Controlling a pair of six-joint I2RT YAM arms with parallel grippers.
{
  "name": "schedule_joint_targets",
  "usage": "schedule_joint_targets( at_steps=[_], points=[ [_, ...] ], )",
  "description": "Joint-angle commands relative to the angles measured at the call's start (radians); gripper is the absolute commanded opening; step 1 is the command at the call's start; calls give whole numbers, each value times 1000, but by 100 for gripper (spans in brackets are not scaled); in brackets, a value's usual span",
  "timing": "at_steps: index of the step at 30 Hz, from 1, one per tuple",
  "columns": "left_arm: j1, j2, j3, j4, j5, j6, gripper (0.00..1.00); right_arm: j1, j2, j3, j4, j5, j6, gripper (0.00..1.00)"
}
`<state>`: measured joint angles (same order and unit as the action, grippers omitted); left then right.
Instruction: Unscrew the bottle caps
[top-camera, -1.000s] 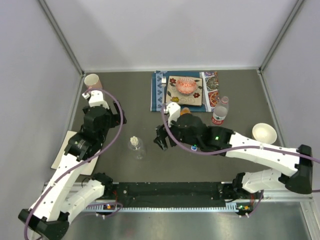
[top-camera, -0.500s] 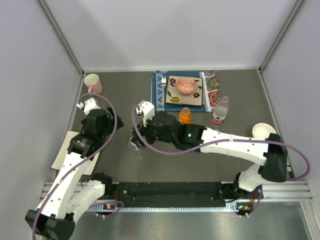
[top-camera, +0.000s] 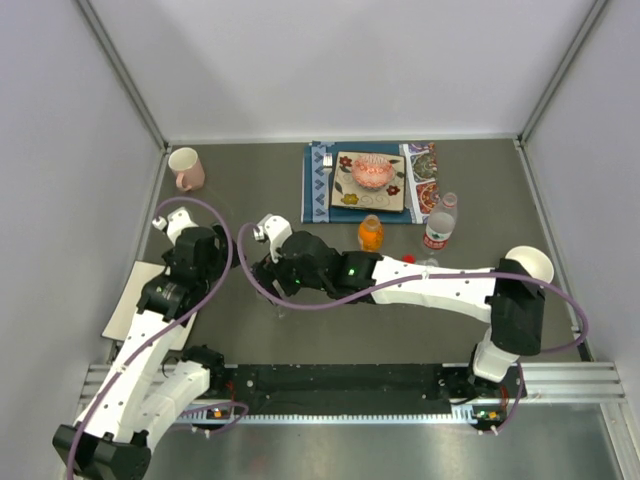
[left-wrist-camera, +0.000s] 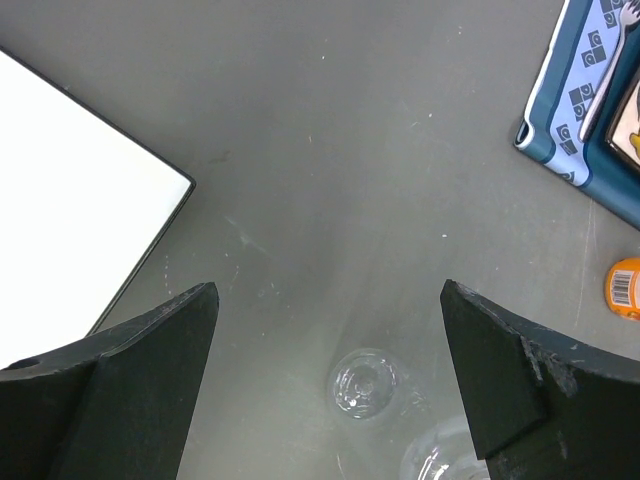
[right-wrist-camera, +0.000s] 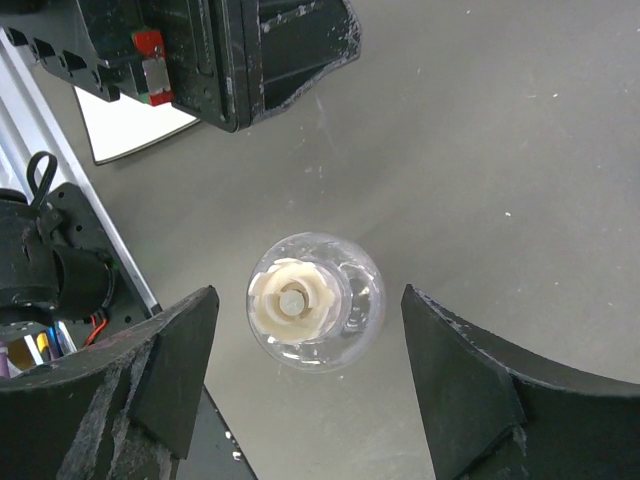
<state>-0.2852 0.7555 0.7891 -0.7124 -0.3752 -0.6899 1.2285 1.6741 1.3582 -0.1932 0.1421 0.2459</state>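
We should centre the right gripper (right-wrist-camera: 308, 305), jaws spread, over the cream flower-like piece in the clear stemmed glass (right-wrist-camera: 360, 300) upright on the grey worktop (right-wrist-camera: 500, 120), then steady its body with the left gripper (left-wrist-camera: 330, 300), jaws likewise spread.

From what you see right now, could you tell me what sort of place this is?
Likely a robot test cell: plain walls on metal framing, two arms bolted to a rail, staged props like the orange bottle and pink mug.
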Motion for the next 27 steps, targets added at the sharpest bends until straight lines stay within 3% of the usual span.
schedule_joint_targets(
  at_steps=[1, 17, 26, 27],
  points=[
    [8, -4, -14, 25, -5, -11, 99, 16, 13, 39, 43, -24, 4, 73],
    [9, -7, -42, 50, 15, -10, 99, 16, 75, 32, 58, -38, 10, 54],
    [9, -8, -48, 56, 21, -8, 99, 16, 67, 10, 74, 2, 10, 31],
    [9, -8, -47, 54, 21, -7, 99, 16, 53, 7, 72, 8, 12, 24]
  ],
)
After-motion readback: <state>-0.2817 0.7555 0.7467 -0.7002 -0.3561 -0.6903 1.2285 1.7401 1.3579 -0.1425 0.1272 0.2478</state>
